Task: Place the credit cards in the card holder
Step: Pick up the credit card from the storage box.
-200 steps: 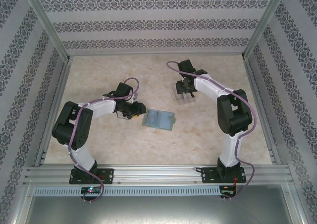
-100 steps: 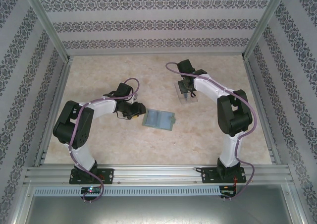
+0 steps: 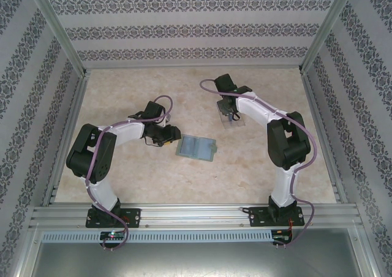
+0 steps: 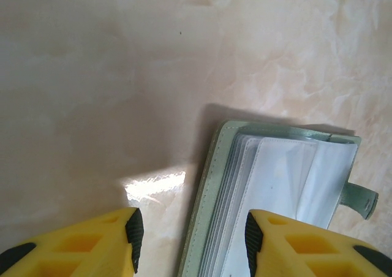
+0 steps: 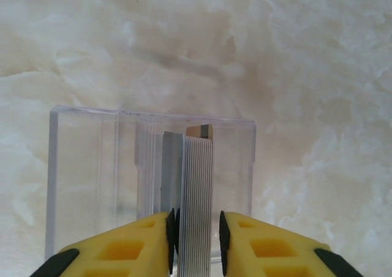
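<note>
right tool [image 5: 196, 237] narrowed, now close around the credit cards [image 5: 197, 179]

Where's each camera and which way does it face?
Top external: above, behind the bases, facing down at the table; both arms show.
Left wrist: on the left arm, facing down at the card holder; the left tool shows.
Right wrist: on the right arm, facing down at cards standing in a clear box; the right tool straddles them.
Shared: card holder, top and left wrist; clear box, top and right wrist.
</note>
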Action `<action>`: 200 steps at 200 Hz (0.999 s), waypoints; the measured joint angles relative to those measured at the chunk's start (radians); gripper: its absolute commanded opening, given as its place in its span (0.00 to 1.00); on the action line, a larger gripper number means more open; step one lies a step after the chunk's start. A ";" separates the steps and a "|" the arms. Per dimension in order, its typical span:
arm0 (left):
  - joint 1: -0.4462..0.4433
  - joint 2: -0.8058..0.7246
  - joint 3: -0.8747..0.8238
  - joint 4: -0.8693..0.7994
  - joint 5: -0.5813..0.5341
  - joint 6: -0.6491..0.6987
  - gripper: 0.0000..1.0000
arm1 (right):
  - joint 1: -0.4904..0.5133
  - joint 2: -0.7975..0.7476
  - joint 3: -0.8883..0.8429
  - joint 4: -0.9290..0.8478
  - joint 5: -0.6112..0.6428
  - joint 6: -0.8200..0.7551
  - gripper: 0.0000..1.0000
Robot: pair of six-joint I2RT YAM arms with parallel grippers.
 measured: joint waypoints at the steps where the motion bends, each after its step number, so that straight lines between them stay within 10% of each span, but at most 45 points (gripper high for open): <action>1: 0.000 0.000 0.000 0.000 0.000 0.000 0.50 | 0.000 0.000 0.000 0.000 0.001 0.000 0.26; 200: 0.000 -0.021 0.048 -0.050 0.025 -0.020 0.54 | -0.056 -0.192 0.001 -0.026 -0.267 0.084 0.00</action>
